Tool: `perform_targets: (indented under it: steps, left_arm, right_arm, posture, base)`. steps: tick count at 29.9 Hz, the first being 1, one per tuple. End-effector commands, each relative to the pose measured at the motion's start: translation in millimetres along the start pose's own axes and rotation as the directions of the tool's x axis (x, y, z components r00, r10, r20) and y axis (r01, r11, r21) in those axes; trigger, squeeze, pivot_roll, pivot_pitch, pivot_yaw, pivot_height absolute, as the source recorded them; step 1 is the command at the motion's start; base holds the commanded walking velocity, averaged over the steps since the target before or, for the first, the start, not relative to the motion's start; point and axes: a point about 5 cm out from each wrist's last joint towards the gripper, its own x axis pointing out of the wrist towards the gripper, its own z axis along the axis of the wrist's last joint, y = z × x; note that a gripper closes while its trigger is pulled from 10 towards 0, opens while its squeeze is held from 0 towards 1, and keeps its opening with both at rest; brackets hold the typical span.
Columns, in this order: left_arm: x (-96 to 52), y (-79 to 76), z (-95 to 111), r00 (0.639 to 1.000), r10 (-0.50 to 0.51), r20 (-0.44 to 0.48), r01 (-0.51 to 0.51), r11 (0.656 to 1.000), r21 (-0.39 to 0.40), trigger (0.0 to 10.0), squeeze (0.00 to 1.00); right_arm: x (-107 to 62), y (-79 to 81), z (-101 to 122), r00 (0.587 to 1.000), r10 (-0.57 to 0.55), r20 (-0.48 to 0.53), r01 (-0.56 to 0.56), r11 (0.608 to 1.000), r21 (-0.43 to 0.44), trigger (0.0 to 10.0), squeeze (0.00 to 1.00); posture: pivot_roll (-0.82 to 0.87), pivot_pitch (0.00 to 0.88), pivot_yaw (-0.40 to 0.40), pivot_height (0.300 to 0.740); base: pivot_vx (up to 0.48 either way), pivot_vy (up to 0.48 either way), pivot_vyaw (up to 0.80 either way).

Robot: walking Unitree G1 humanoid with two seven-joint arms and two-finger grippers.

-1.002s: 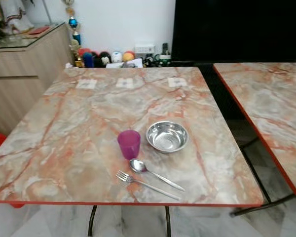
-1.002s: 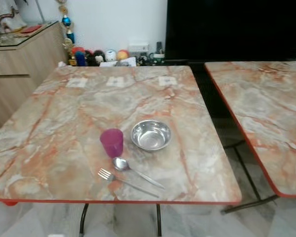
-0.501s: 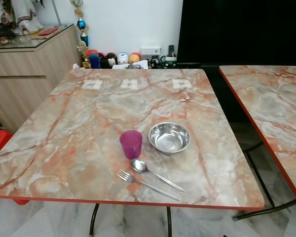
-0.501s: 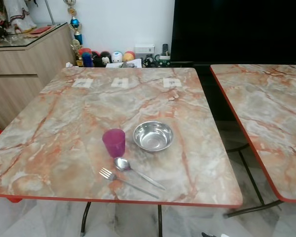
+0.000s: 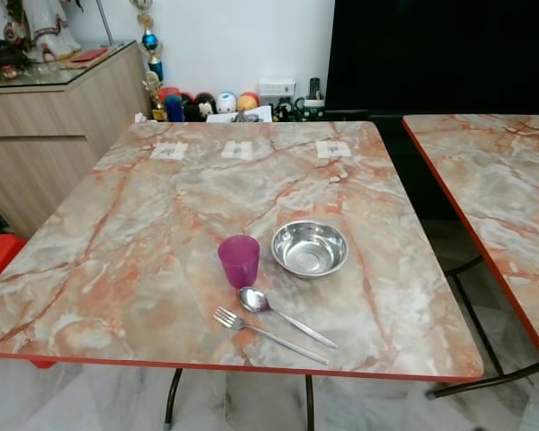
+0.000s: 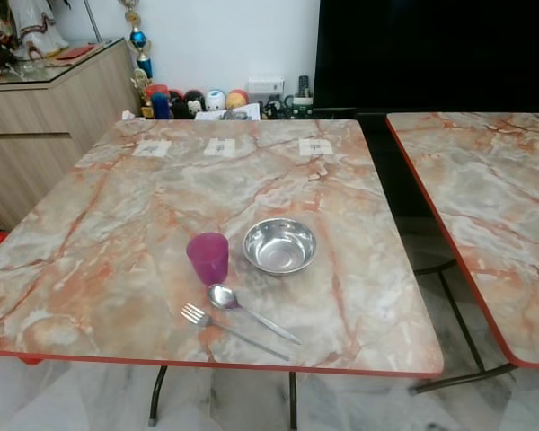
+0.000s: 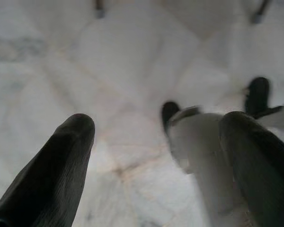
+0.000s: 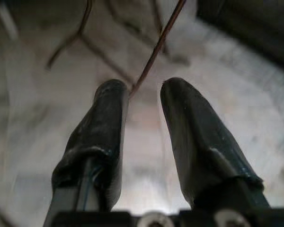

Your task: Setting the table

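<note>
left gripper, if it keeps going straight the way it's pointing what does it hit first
Probably the pale marble floor. The left gripper hangs open, pointing down at it, with nothing between the fingers. The robot's own pale leg sits close beside that line.

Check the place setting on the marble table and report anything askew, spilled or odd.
Nothing spilled or damaged. The spoon and fork lie side by side, slanted across the table's near edge rather than square to it, in front of the purple cup and empty steel bowl.
</note>
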Motion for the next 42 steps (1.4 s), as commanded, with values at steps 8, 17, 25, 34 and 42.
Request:
perform_targets:
  steps: [8, 17, 25, 34, 42]
  left_arm:
    - [-0.5, -0.6, -4, 1.0, 0.006, -0.015, -0.006, 1.0, 0.022, 10.0, 0.0]
    - [-2.1, 8.0, -6, 1.0, 0.021, -0.016, -0.021, 1.0, 0.018, 10.0, 0.0]
    - [-3.8, 25.6, -1, 0.999, 0.042, -0.001, -0.042, 0.999, 0.01, 10.0, 0.0]
    - [-1.8, 15.3, 0, 0.999, 0.037, 0.004, -0.037, 0.999, 0.001, 10.0, 0.0]
    - [0.9, 9.3, 8, 0.999, 0.032, 0.01, -0.032, 0.999, -0.003, 10.0, 0.0]
  right_arm:
    - [-16.4, -8.1, 29, 0.991, -0.018, 0.134, 0.026, 0.998, -0.056, 10.0, 0.0]
    - [8.8, 34.1, 135, 0.903, 0.1, 0.418, -0.108, 0.994, -0.004, 10.0, 0.0]
    - [17.1, 135.6, 176, 0.803, 0.478, 0.355, -0.54, 0.836, 0.095, 10.0, 0.0]
    - [3.7, 224.9, 163, 0.693, 0.701, 0.167, -0.717, 0.694, 0.063, 10.0, 0.0]
    - [-3.4, 259.8, 155, 0.711, 0.702, 0.033, -0.694, 0.694, 0.192, 10.0, 1.0]
  posture:
    - [-0.07, 0.005, 0.0, 0.74]
    - [-0.08, 0.0, 0.0, 0.74]
    - [-0.05, 0.0, 0.001, 0.74]
    - [-0.02, 0.0, 0.007, 0.74]
    - [0.0, 0.001, 0.012, 0.74]
  base:
    - [0.0, 0.0, 0.0]
    - [0.0, 0.0, 0.0]
    - [0.0, 0.0, 0.0]
    - [0.0, 0.0, 0.0]
    - [0.0, 0.0, 0.0]
